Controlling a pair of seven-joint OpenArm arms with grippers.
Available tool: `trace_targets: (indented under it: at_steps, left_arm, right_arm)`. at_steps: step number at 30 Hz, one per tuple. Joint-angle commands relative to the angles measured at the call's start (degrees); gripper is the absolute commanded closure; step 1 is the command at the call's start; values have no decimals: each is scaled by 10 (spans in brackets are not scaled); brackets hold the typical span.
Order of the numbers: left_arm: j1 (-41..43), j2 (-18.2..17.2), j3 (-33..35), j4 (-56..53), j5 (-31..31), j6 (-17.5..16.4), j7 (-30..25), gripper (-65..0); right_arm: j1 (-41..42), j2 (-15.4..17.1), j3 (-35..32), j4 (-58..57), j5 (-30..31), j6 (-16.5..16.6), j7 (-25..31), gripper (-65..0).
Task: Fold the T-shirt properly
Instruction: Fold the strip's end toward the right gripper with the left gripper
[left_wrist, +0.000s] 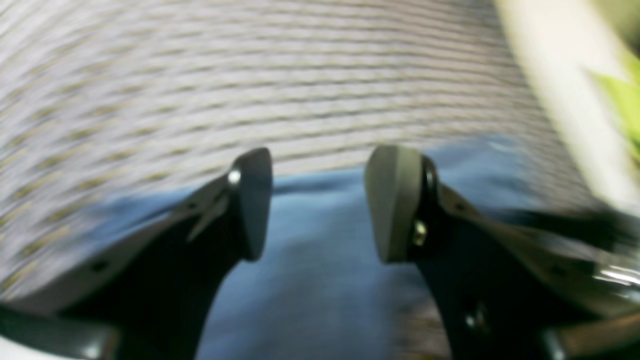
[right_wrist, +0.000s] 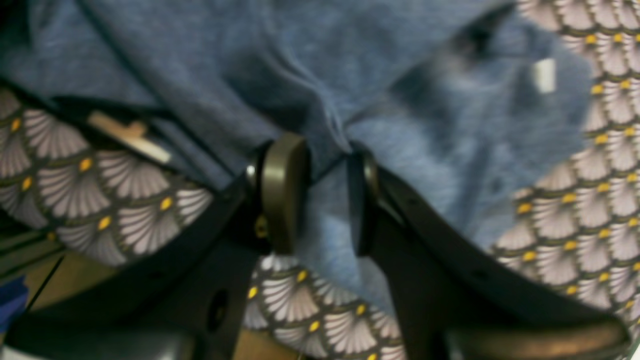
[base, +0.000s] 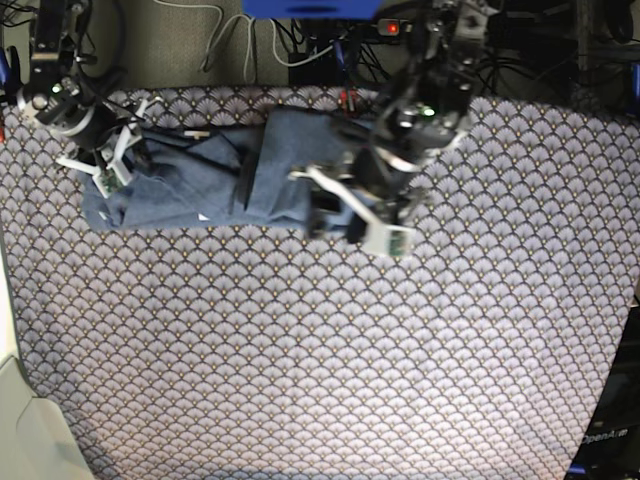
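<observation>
Dark fingers of the left gripper (left_wrist: 318, 202) stand wide apart with nothing between them, above the T-shirt (base: 215, 175), which lies bunched lengthwise on the patterned tablecloth (base: 330, 350); at its other end the right gripper (right_wrist: 320, 192) hovers part open above the blue cloth

Motion blur smears the tablecloth (left_wrist: 250, 75) in the left wrist view.

Heathered slate-blue T-shirt (base: 200, 175) on grey fan-scale, yellow-dotted tablecloth (base: 300, 340)

Patterned tablecloth (base: 330, 350) lies bare in front; T-shirt (base: 200, 180) and cables (base: 240, 30) crowd the far edge.
</observation>
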Motion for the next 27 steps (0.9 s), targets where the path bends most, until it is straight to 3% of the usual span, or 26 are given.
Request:
trace_targets:
  at_steps: [1,6,11,19,27]
  left_arm:
    - [5,3,-19,8,-7,-6,-7,-310]
    - [24,2,-90,-32,-7,-10,-6,-212]
    - [18,3,-91,-86,-7,-10,-8,-205]
    - [-2,9,-90,-135,-8,-10,-9,-327]
    - [-2,9,-91,-128,-8,-10,-7,-332]
  right_arm:
    - [2,7,14,13,4,-2,10,-183]
    - [2,5,70,58,4,-2,10,-202]
    - [3,6,106,87,4,-2,10,-244]
    - [44,12,118,44,5,-2,7,-330]
    - [139,14,156,-126,5,-2,6,-331]
